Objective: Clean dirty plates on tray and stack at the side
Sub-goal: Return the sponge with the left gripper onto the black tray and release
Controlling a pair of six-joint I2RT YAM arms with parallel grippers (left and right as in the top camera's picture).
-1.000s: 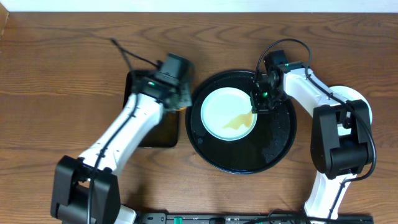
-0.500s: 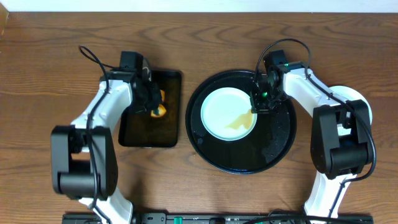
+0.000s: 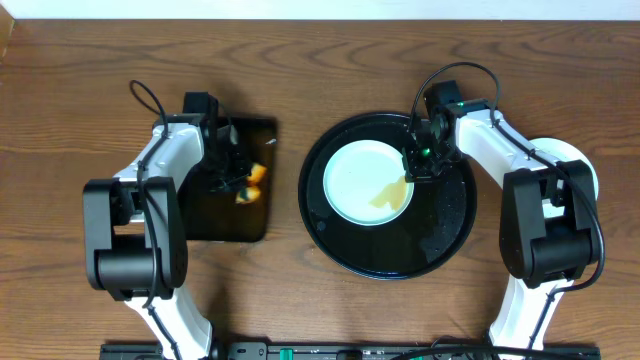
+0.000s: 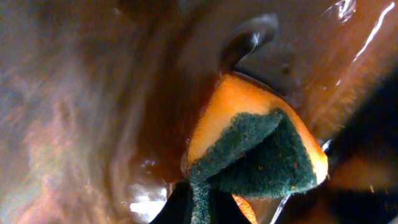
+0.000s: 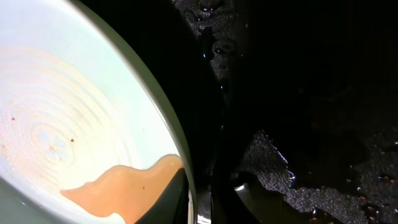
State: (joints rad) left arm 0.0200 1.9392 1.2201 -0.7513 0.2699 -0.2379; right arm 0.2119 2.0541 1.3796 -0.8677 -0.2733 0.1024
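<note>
The left gripper [image 3: 240,183] hangs low over the small black rectangular tray [image 3: 215,225] on the left of the wooden table [image 3: 80,80], with its jaws closed tight on a sponge [image 3: 255,175]. In the left wrist view the sponge [image 4: 255,143] shows an orange body and a dark green scouring face, pinched at its lower edge between the two fingers, with the tray's glossy, brown-tinted surface right behind it. To the right, only a narrow gap from that tray, sits the large round black tray [image 3: 445,235], and a single pale mint-blue plate [image 3: 355,170] lies flat inside it, left of centre. A tan sauce smear [image 3: 388,197] marks the plate's lower right part, next to the rim. The right gripper [image 3: 412,170] is at the plate's right edge, and the right wrist view shows its jaws set narrow with the plate's rim between them, one finger over the sauce and the other on the tray side. Wet patches glisten on the black floor of the round tray beside the plate
</note>
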